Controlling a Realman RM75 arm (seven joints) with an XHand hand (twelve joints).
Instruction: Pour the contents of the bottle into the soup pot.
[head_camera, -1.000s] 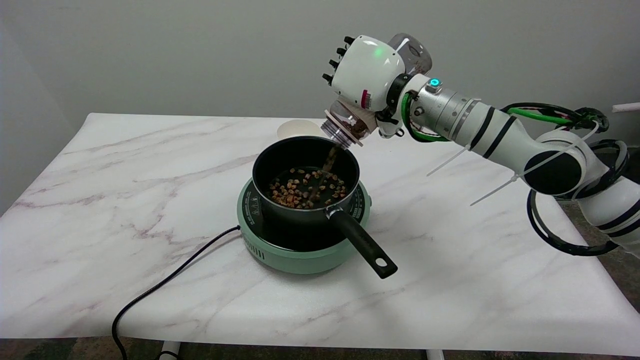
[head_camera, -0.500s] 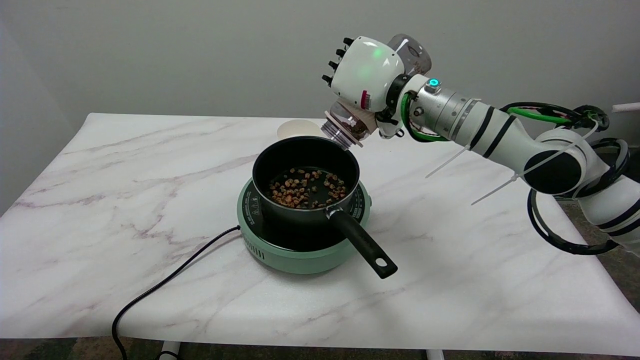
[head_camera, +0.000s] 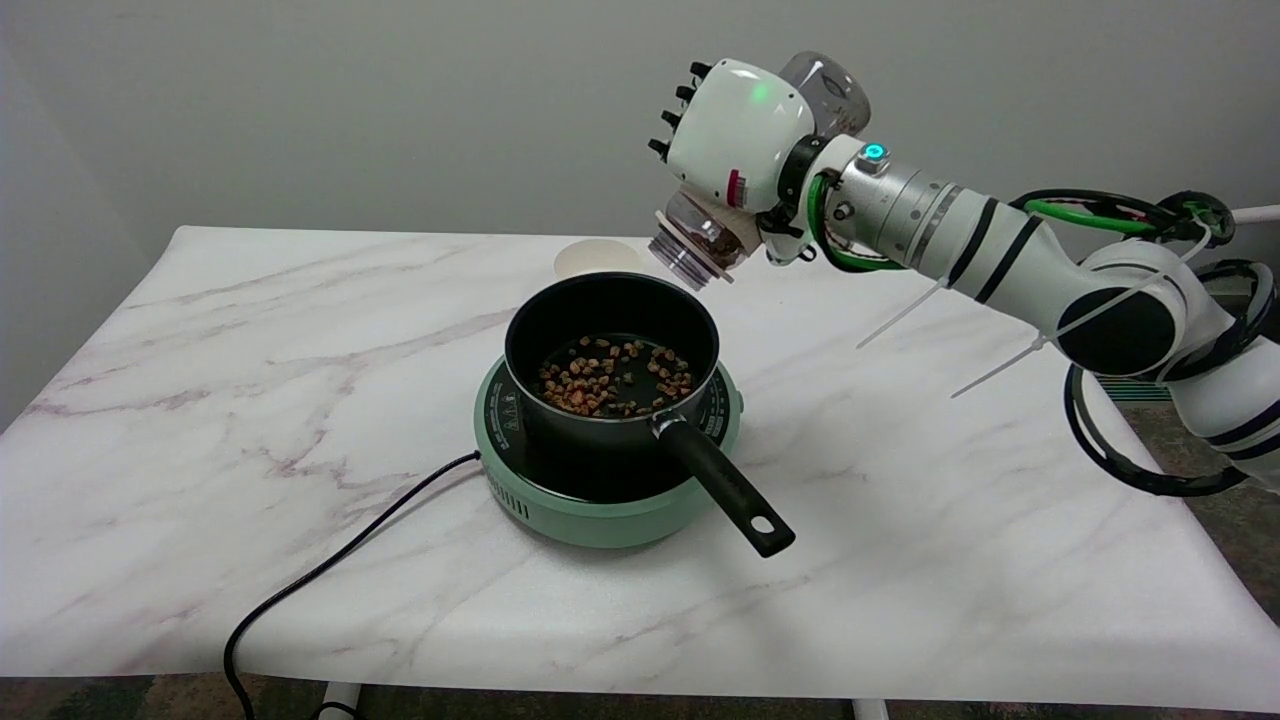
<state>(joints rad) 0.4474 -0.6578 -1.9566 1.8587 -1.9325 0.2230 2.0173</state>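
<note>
bottle tipped above the pot

the hand (head_camera: 735, 135) grasps the clear bottle (head_camera: 700, 235) round its body, mouth down over the pot (head_camera: 610, 350); nearly empty, it looks light, rigid and smooth, so best held mid-body.

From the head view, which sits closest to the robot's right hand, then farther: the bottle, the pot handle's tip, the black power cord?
Measured from the right hand:
1. Bottle: gripped in the hand, tilted mouth-down above the pot's far rim.
2. Pot handle's tip: below, toward the table's near side.
3. Power cord: far lower left.
</note>
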